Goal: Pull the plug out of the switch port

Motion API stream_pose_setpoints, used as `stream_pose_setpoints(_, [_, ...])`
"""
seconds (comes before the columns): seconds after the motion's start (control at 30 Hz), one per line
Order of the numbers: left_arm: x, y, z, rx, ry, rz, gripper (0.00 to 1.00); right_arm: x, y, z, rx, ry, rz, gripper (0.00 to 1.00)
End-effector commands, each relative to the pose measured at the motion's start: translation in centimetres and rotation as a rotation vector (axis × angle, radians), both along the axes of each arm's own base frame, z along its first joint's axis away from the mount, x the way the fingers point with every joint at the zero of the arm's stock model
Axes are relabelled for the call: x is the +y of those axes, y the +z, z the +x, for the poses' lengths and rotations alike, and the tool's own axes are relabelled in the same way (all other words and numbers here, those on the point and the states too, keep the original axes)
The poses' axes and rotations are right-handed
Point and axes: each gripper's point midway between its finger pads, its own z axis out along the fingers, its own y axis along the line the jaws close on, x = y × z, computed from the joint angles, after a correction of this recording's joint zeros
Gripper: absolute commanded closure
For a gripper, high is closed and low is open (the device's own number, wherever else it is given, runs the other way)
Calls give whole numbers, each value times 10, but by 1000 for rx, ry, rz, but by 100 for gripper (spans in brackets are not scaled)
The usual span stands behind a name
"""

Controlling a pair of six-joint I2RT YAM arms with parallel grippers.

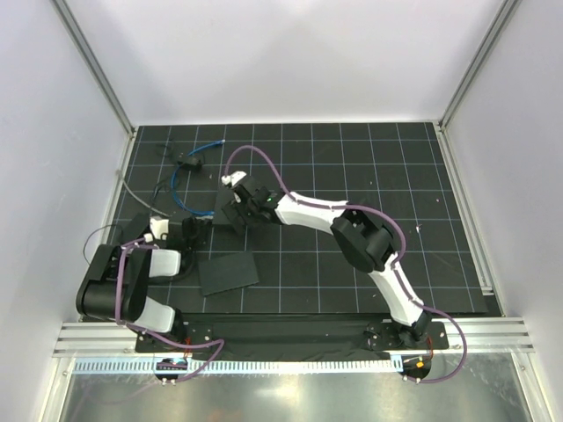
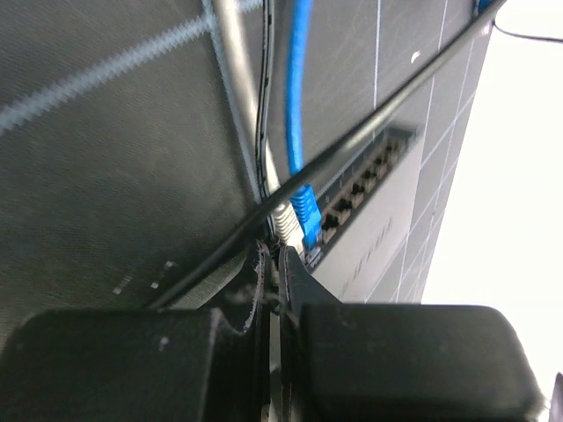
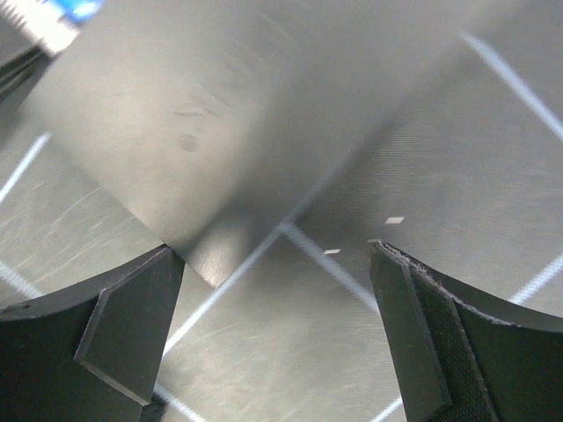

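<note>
Fingers of the left gripper (image 2: 274, 264) are drawn almost together just below the plug (image 2: 304, 215), apparently to catch it; a grasp I cannot tell. The plug sits in the switch port (image 2: 321, 230), nose into the box (image 2: 378, 237), long axis following its blue cable (image 2: 297, 88). The right gripper (image 3: 274, 253), spread wide, straddles the box, likely bracing it.

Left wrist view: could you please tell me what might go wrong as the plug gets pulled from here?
1. The left gripper sits shut just below the grey cable's connector, right beside the plug; it may grab the wrong one.
2. The black wire crosses the blue cable and could snag.
3. The right gripper is open over the switch box, so the box may slide with the pull.
</note>
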Motion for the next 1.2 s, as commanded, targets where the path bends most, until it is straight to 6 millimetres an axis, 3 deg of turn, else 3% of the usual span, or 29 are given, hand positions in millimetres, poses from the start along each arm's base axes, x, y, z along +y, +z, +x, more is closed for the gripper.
stream_pose_setpoints(0.0, [-3, -30, -20, 120, -19, 47, 100, -30, 19, 56, -70, -217, 58, 6])
stream_pose_setpoints(0.2, [-13, -32, -19, 118, -36, 43, 100, -28, 21, 56, -58, -214, 74, 6])
stream_pose_setpoints(0.33, [-14, -33, -19, 116, -34, 44, 100, -5, 52, 35, -111, -152, 129, 7])
stream_pose_setpoints(0.43, [-13, -33, -19, 115, -30, 49, 100, 6, 71, 36, -155, -127, 165, 6])
stream_pose_setpoints(0.5, [-12, -31, -19, 110, -27, 46, 100, 15, 70, 35, -138, -91, 168, 5])
stream_pose_setpoints(0.53, [-12, -32, -20, 113, -29, 49, 100, 25, 85, 41, -158, -74, 186, 5])
stream_pose_setpoints(0.6, [-12, -32, -20, 113, -30, 48, 100, 30, 67, 41, -118, -58, 134, 4])
stream_pose_setpoints(0.63, [-12, -32, -20, 113, -31, 50, 100, 40, 80, 46, -138, -52, 157, 4])
stream_pose_setpoints(0.67, [-12, -33, -21, 116, -32, 51, 100, 40, 70, 49, -136, -63, 138, 4])
stream_pose_setpoints(0.87, [-14, -33, -21, 115, -37, 45, 100, 54, 74, 51, -147, -67, 155, 3])
stream_pose_setpoints(1.17, [-15, -33, -21, 109, -34, 34, 100, 65, 59, 52, -131, -119, 144, 4])
